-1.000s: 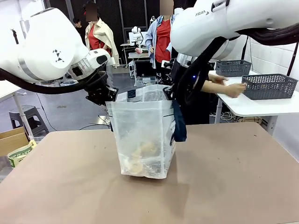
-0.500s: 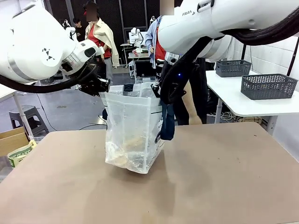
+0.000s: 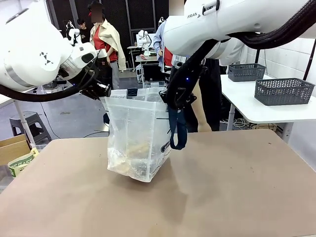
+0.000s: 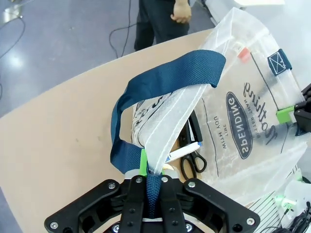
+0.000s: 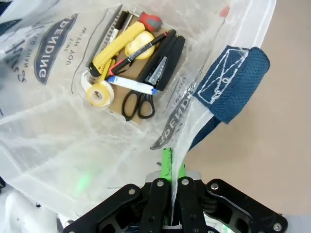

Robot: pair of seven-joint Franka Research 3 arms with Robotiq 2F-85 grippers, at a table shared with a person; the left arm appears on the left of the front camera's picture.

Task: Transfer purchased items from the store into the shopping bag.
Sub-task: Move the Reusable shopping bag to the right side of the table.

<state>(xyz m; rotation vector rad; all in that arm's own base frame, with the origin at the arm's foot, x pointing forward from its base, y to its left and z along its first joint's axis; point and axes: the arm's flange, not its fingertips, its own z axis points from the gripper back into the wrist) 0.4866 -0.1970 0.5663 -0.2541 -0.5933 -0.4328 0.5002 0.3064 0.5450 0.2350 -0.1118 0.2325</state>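
Seems nearly done, with purchased items [image 5: 131,58] inside the shopping bag [image 3: 138,133]. Left tool [image 4: 152,170] clenched on its rim at nine o'clock, right tool [image 5: 171,170] at three.

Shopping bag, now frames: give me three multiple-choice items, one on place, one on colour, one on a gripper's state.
1. Where are the scissors?
A) inside the shopping bag
B) on the bare table
C) in a grey basket

2. The bag's handles are:
A) red
B) navy
C) yellow

3. The right gripper is:
A) open
B) shut on the bag's edge
C) shut on the scissors

Answers: 1 A, they lie at the bag's bottom, seen through its mouth; 2 B, the webbing straps are navy; 3 B, the jaws pinch the plastic edge.
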